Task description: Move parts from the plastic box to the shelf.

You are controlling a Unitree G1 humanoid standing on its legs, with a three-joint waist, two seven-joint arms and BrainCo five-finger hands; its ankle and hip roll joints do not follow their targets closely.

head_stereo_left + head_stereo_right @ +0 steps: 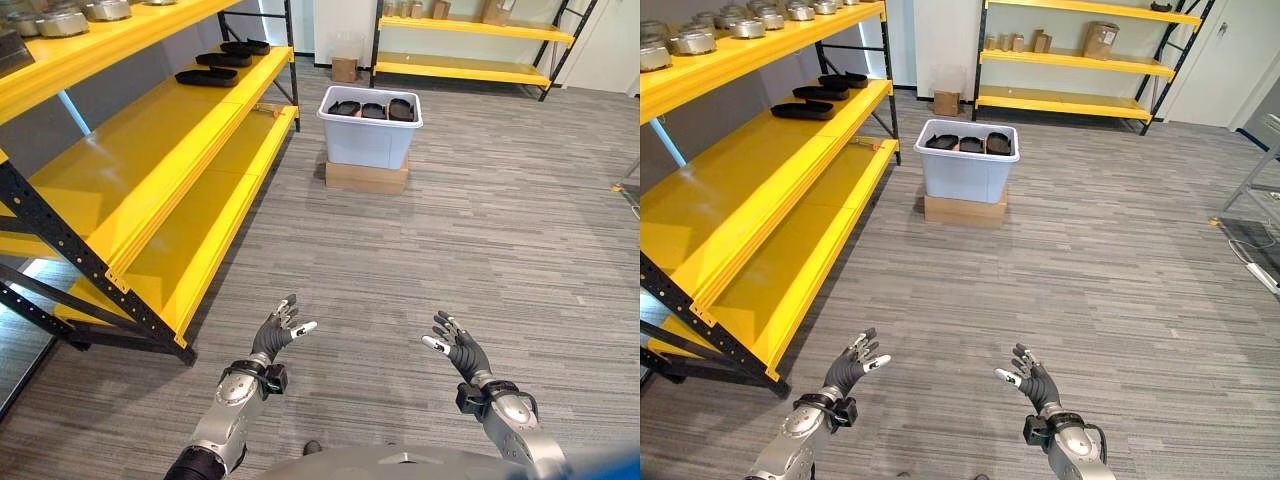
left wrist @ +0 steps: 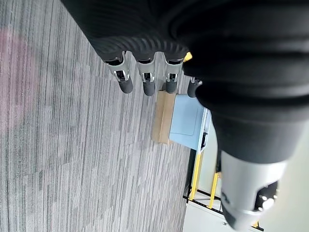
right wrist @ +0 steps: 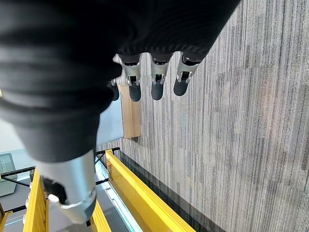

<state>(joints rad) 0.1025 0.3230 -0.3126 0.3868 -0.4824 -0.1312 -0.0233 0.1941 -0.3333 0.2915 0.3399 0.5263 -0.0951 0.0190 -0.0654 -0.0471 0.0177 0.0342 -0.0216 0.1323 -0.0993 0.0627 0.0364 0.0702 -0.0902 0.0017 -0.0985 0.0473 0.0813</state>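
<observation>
A pale plastic box (image 1: 369, 131) stands on a flat cardboard box (image 1: 366, 177) on the carpet, well ahead of me. Three dark parts (image 1: 373, 109) lie inside it. More dark parts (image 1: 207, 76) rest on the middle level of the yellow shelf (image 1: 150, 160) at the left. My left hand (image 1: 277, 334) and right hand (image 1: 456, 346) hover high above the floor, far short of the box, both open and holding nothing. The box (image 2: 186, 122) shows past the left hand's fingers (image 2: 147, 79) in the left wrist view.
Grey metal parts (image 1: 695, 40) line the shelf's top level. A second yellow shelf (image 1: 1080, 60) with cardboard boxes stands against the back wall. A small cardboard box (image 1: 345, 68) sits on the floor behind the plastic box. Open carpet lies between me and the box.
</observation>
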